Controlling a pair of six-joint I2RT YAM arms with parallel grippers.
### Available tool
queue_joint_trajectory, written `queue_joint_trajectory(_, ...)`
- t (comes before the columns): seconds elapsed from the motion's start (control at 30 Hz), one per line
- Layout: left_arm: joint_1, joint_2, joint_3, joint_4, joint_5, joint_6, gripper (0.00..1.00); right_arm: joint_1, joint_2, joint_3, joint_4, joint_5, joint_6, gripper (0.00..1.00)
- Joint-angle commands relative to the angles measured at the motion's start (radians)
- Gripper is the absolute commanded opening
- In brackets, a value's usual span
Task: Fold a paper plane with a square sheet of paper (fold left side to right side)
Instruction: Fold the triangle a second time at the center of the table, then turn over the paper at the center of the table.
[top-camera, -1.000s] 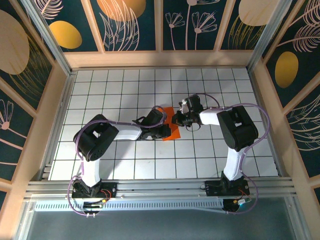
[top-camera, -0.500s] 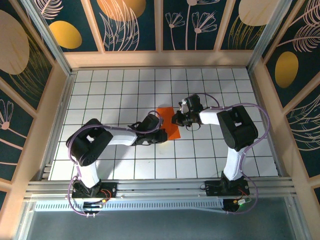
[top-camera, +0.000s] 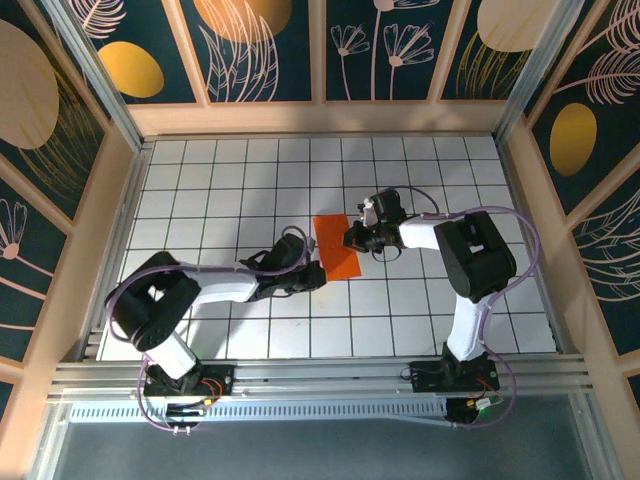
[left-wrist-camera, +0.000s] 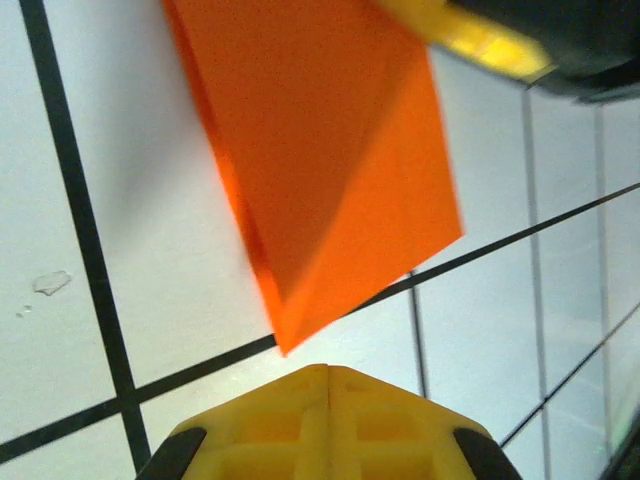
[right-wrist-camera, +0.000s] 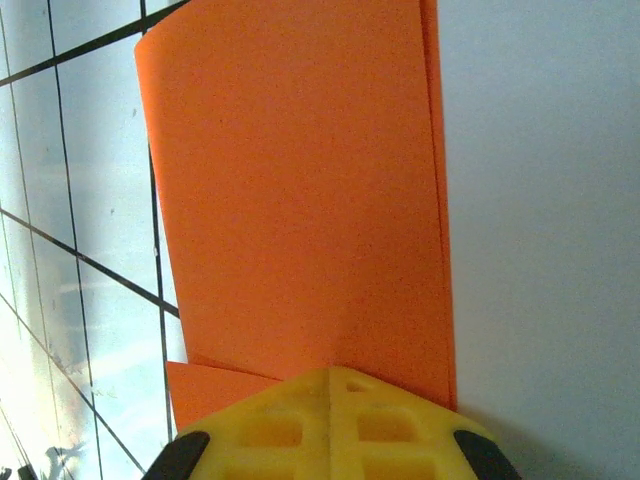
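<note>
The square sheet of paper (top-camera: 335, 252) lies folded on the white grid table as a bright orange layered strip, about one tile wide. In the left wrist view the paper (left-wrist-camera: 330, 170) ends in a creased point just ahead of my left gripper (left-wrist-camera: 328, 372), which is shut and just clear of it. My left gripper (top-camera: 318, 275) sits at the paper's near left corner. My right gripper (top-camera: 351, 238) is shut, its tips resting on the paper's right edge. From the right wrist, the paper (right-wrist-camera: 300, 200) lies flat under my right gripper (right-wrist-camera: 330, 372), with a lower layer (right-wrist-camera: 205, 392) sticking out at bottom left.
The white grid table (top-camera: 230, 180) is boxed in by wooden walls (top-camera: 320, 118) on three sides. A metal rail (top-camera: 320, 375) with both arm bases runs along the near edge. The right gripper's yellow fingertip (left-wrist-camera: 470, 38) shows in the left wrist view.
My left arm has drawn back to the left and toward the near edge, coming off the paper and uncovering more of it. The right gripper has stayed on the paper's right edge.
</note>
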Motion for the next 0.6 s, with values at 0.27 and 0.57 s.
queue_joint_trajectory(0.27, 0.134, -0.233, -0.118, 0.055, -0.146, -0.038, 0.32, -0.051, -0.208, -0.005, -0.01, 0.093, -0.013, 0.46)
queue_joint_trajectory(0.57, 0.194, -0.273, -0.141, 0.109, -0.153, -0.054, 0.54, -0.156, -0.397, -0.15, 0.004, 0.16, -0.05, 0.83)
